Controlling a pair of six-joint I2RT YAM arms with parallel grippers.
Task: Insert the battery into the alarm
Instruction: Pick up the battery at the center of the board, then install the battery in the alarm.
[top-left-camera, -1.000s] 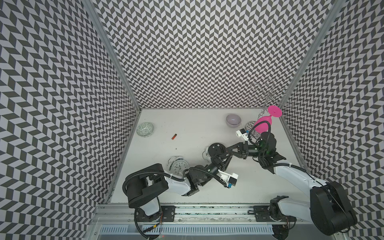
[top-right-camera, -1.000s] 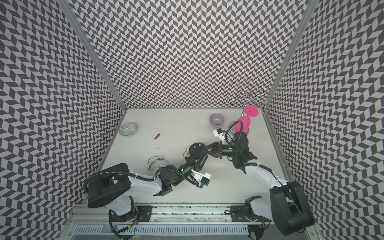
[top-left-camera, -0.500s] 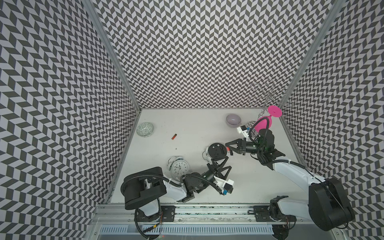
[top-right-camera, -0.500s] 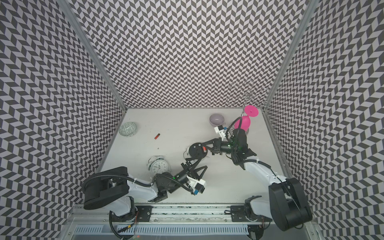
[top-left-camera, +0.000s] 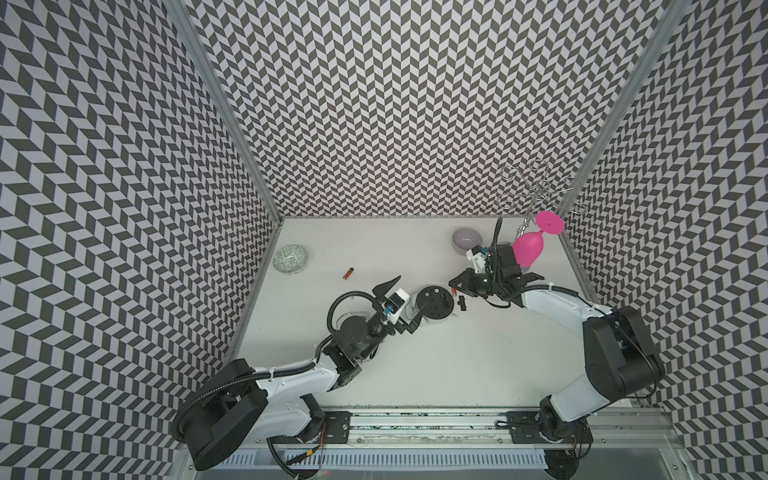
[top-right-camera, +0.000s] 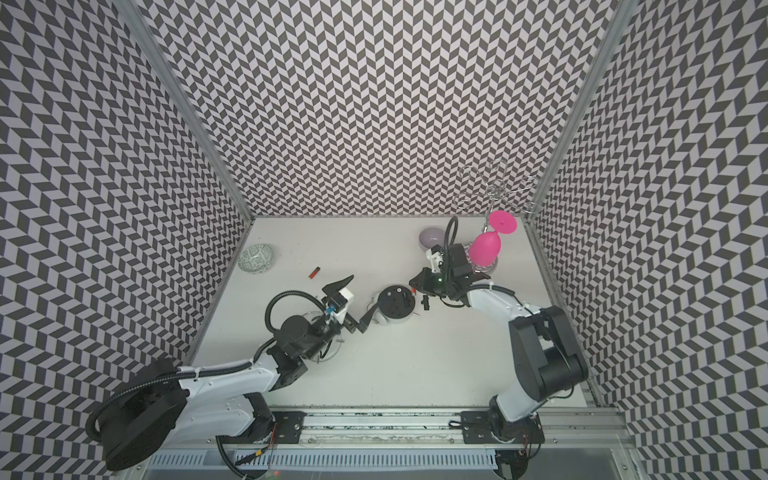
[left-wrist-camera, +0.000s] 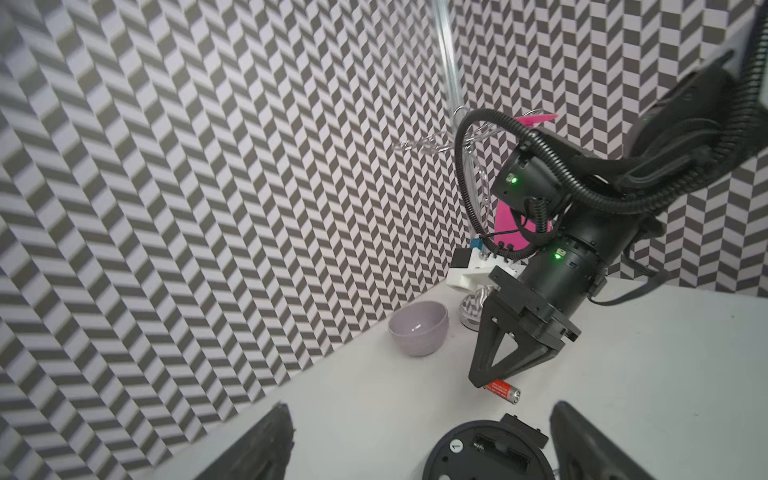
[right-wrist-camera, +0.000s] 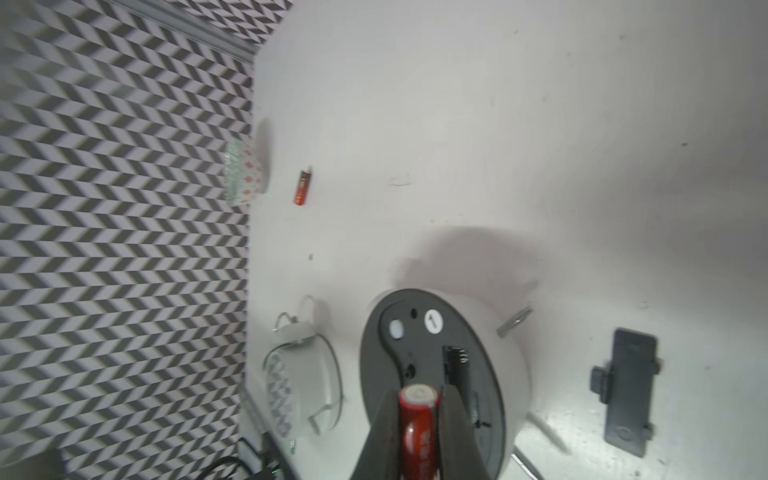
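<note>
With the left claw (top-left-camera: 410, 297) now spread wide and drawn back, the alarm (top-left-camera: 434, 302) is left face-down on the bench (top-left-camera: 457, 374). The battery (left-wrist-camera: 503, 391) is pinched by the right claw (left-wrist-camera: 486, 380) near its open slot (right-wrist-camera: 455, 361); insertion must be attempted unbraced.

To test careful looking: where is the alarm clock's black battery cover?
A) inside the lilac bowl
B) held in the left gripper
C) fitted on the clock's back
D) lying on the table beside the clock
D: the battery cover lies flat on the table, apart from the alarm clock.
</note>
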